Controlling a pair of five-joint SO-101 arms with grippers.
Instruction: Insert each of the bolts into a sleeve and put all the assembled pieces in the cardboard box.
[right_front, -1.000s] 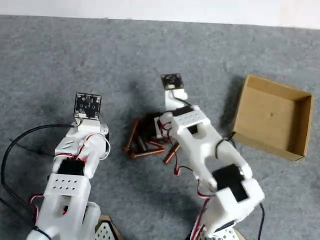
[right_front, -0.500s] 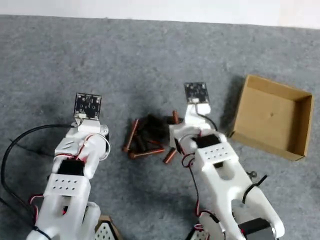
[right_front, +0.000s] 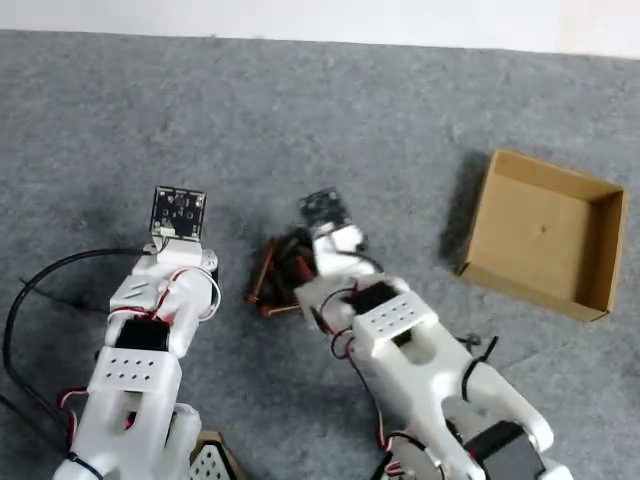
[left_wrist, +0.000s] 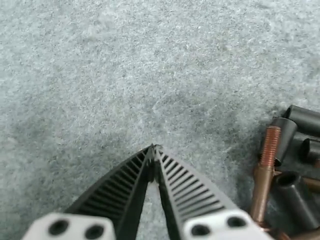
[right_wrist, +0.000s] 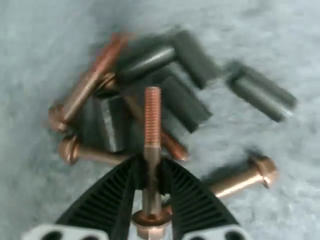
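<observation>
A pile of copper bolts and black sleeves (right_front: 283, 268) lies on the grey carpet between the arms. My right gripper (right_wrist: 151, 165) is shut on a copper bolt (right_wrist: 152, 120), whose threaded end points out over the pile, and the right arm (right_front: 390, 325) hangs just above it. A loose sleeve (right_wrist: 261, 93) and a loose bolt (right_wrist: 243, 179) lie beside the heap. My left gripper (left_wrist: 153, 151) is shut and holds nothing, low over bare carpet, with a bolt (left_wrist: 265, 167) and sleeves (left_wrist: 296, 194) off to its side. The cardboard box (right_front: 545, 232) stands at the right.
Bare grey carpet lies all around the pile and between it and the box. The left arm (right_front: 150, 320) with its black cable (right_front: 40, 275) takes up the near left. A pale wall edge runs along the far side.
The right arm's wrist swung right toward the box, then came back left and nearer, over the pile. The left arm kept still.
</observation>
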